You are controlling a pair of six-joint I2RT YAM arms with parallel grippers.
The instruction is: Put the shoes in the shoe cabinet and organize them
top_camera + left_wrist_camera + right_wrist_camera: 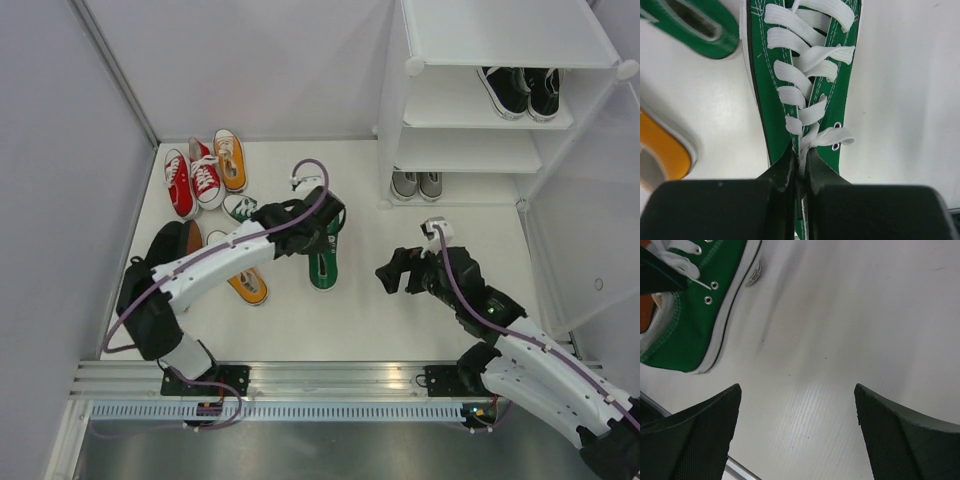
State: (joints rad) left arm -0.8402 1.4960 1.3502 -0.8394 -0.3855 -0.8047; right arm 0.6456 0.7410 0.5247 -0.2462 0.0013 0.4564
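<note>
My left gripper is shut on a green shoe, pinching its tongue and top lace just behind the lacing. The shoe's toe points away from the wrist camera. My right gripper is open above bare floor to the right of that shoe, with nothing between its fingers. The second green shoe lies to the left. The white shoe cabinet stands at the back right, with a black pair on a middle shelf and a grey pair at the bottom.
A red pair and an orange shoe lie at the back left. Another orange shoe lies under my left arm, with a black shoe beside it. Walls close in the left and back, and a metal rail runs along the front.
</note>
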